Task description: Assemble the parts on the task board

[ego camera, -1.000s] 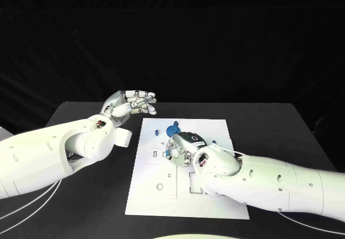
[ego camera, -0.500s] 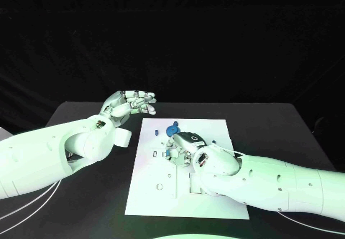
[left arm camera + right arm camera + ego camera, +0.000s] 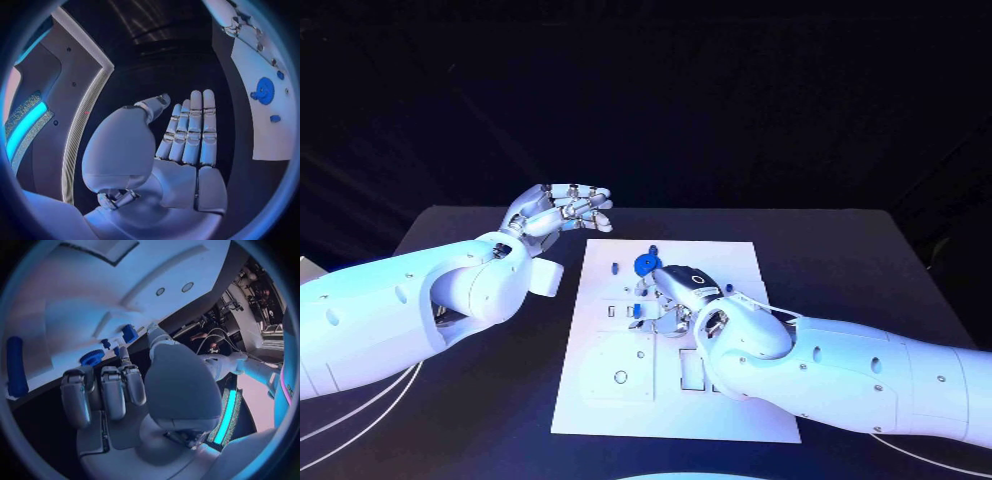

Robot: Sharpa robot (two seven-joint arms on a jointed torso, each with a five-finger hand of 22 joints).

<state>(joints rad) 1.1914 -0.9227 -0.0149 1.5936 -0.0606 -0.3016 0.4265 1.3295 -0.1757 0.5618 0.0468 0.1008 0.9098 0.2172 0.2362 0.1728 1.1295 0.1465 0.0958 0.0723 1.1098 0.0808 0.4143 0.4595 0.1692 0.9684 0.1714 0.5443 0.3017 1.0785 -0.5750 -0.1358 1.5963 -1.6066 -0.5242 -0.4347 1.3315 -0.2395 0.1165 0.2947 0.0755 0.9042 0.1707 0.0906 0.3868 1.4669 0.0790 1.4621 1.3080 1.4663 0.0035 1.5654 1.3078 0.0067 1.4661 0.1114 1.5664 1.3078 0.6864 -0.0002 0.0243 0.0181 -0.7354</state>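
The white task board (image 3: pixel 718 400) lies in the middle of the table. A blue gear (image 3: pixel 646 264) stands in it toward the far end, with small blue pieces (image 3: pixel 609 266) close by. My right hand (image 3: pixel 678 290) hovers above the board's middle, its fingers closed. In the right wrist view a small blue part (image 3: pixel 129 333) shows near the fingertips, beside the blue gear (image 3: pixel 92 357) and a long blue piece (image 3: pixel 15 367). My left hand (image 3: pixel 567 208) hangs raised beyond the board's far left corner, holding nothing.
Cut-out slots (image 3: pixel 692 372) mark the board's near half. In the left wrist view the board's edge (image 3: pixel 265 135) passes beside the left hand (image 3: pixel 187 140), whose fingers lie straight. Dark table (image 3: pixel 473 400) lies to both sides of the board.
My right hand has shifted slightly to the right over the board's middle. The left hand has stayed where it was.
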